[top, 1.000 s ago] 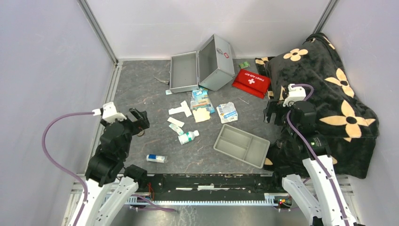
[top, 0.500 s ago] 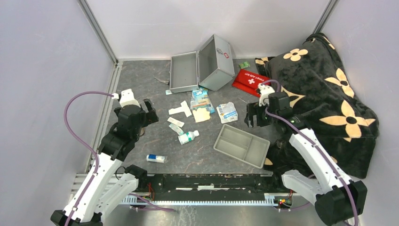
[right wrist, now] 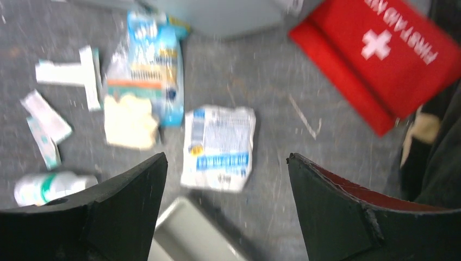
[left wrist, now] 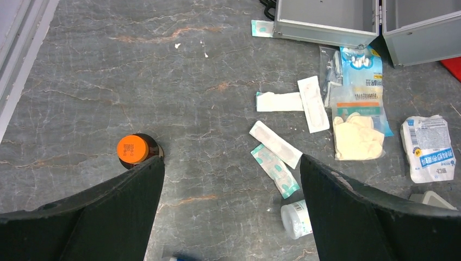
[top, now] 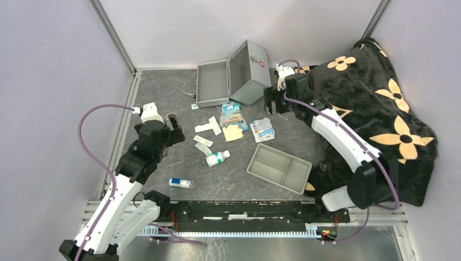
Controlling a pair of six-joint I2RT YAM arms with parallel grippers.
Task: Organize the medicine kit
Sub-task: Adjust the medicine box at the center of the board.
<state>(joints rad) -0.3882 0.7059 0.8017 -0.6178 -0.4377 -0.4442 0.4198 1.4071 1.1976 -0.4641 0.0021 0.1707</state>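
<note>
The left claw (left wrist: 231, 163) and the right claw (top: 274, 102) are both standing wide apart, gripping nothing. The left claw is hovering near an orange-capped bottle (left wrist: 133, 149), with the open metal case (top: 249, 73) lying well beyond it. The right claw is hovering just beside the case's right side, having swung over from the flowered blanket (top: 380, 109) 1 second ago.
</note>
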